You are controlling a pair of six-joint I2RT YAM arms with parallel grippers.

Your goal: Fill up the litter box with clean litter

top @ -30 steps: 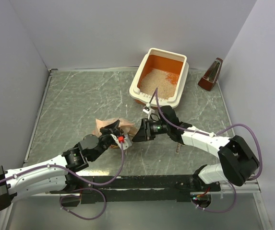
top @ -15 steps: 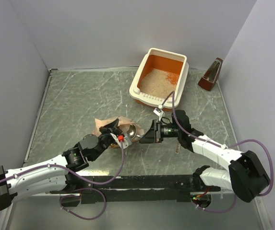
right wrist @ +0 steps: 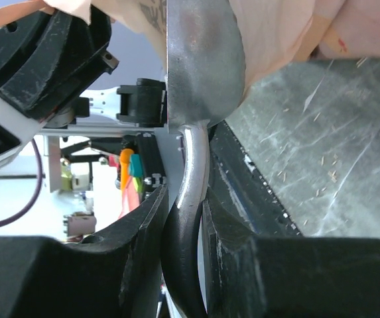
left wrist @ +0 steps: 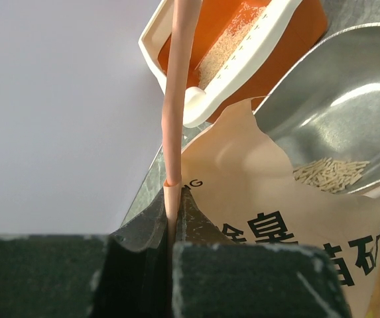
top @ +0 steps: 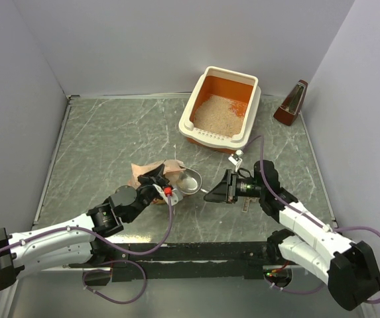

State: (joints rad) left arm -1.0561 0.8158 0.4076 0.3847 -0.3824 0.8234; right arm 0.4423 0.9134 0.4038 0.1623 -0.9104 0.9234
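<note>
While the left hand (left wrist: 171,218) pinches the bag (left wrist: 243,192) edge and the right hand (right wrist: 184,218) clamps the scoop (top: 190,180) handle, a tilt could spill clean litter (left wrist: 329,173) onto the desk (top: 97,132). The litter box (top: 188,122), part-filled, sits well beyond the bag. Only the left wrist view shows the scoop's few pellets.

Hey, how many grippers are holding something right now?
2. The left gripper pinches the edge of the peach-pink bag at mid-table; the right gripper clamps the handle of the metal scoop, just right of the bag.
</note>
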